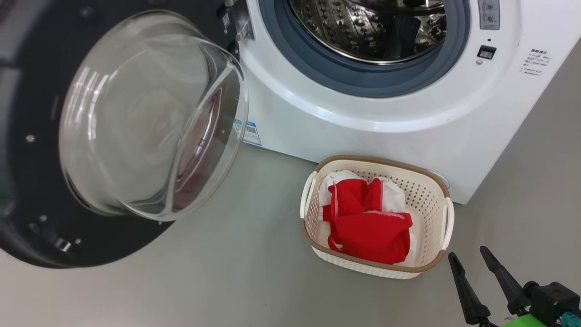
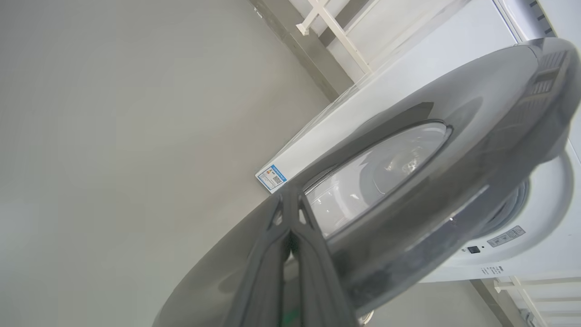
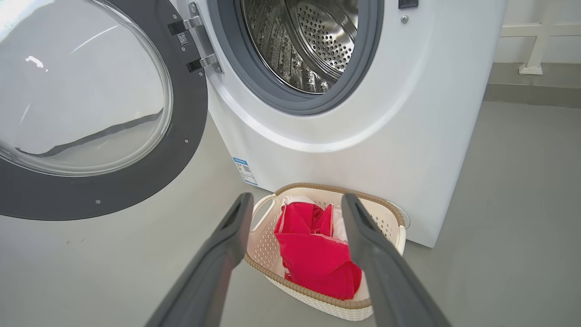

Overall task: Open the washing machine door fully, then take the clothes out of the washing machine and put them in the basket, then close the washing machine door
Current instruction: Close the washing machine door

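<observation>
Right gripper (image 1: pixel 467 253) (image 3: pixel 296 198), nearest, at the lower right of the head view: its two long dark fingers are spread wide with nothing between them, held above the grey floor (image 1: pixel 227 281) just short of the basket (image 1: pixel 381 160) (image 3: pixel 313 186); in the right wrist view the fingers frame the basket from either side without touching it. The basket, cream-white and perforated with a brown woven-look rim, stands on the floor just in front of the washing machine (image 1: pixel 363 131) (image 3: pixel 363 150) (image 2: pixel 408 77), below the right part of its mouth. The clothes (image 1: pixel 367 227) (image 3: pixel 313 254), red fabric with white panels and trim, lie crumpled inside the basket and cover most of its bottom. Left gripper (image 2: pixel 290 202): seen in the left wrist view, its fingers lie close together with only a thin dark slit between them and nothing visibly gripped; they point at the outer face of the washing machine door (image 2: pixel 376 170) (image 1: pixel 145 118) (image 3: pixel 91 100), and whether they touch it cannot be told. The door stands open, swung out to the left of the mouth on its hinge (image 1: pixel 240 22) (image 3: pixel 199 41), its clear glass bowl bulging toward the head camera within the wide black rim. A small blue label (image 1: pixel 252 133) (image 3: pixel 245 170) (image 2: pixel 271 177) sits low on the machine's front corner. Farthest, the grey-blue rubber ring (image 1: pixel 363 77) (image 3: pixel 290 102) surrounds the mouth, within which the perforated steel drum (image 1: pixel 367 27) (image 3: pixel 308 45) shows its ribbed wall.
</observation>
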Controlling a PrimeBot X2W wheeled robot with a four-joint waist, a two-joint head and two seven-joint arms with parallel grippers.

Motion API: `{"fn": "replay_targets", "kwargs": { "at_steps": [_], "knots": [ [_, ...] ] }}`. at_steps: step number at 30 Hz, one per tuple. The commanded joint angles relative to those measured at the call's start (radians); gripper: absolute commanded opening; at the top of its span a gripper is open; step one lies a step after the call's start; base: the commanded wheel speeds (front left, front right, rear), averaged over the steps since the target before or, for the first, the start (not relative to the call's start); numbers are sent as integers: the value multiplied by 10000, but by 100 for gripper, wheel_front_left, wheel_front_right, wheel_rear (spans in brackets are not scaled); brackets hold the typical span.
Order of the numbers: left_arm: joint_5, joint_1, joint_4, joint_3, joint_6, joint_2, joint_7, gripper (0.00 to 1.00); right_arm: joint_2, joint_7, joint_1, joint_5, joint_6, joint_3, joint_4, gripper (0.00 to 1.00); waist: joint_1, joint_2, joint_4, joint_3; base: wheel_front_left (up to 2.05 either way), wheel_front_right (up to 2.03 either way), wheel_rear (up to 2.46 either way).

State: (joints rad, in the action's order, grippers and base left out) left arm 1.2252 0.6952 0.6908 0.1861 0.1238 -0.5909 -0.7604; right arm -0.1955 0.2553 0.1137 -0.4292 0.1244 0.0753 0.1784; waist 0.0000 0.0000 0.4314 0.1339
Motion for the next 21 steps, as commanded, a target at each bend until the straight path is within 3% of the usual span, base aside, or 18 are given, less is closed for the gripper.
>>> {"fn": "replay_targets", "kwargs": {
  "at_steps": [1,21],
  "knots": [
    [101,-90,-355,136,69,-620,-195,0,-149,65,-172,102,63,158,-257,100,0,0,-11,-88,0,0,0],
    [1404,-1566,-3418,-276,69,-707,-1896,0,29,65,129,200,63,2,-302,100,0,0,-209,-700,0,0,0]
  ]
}}
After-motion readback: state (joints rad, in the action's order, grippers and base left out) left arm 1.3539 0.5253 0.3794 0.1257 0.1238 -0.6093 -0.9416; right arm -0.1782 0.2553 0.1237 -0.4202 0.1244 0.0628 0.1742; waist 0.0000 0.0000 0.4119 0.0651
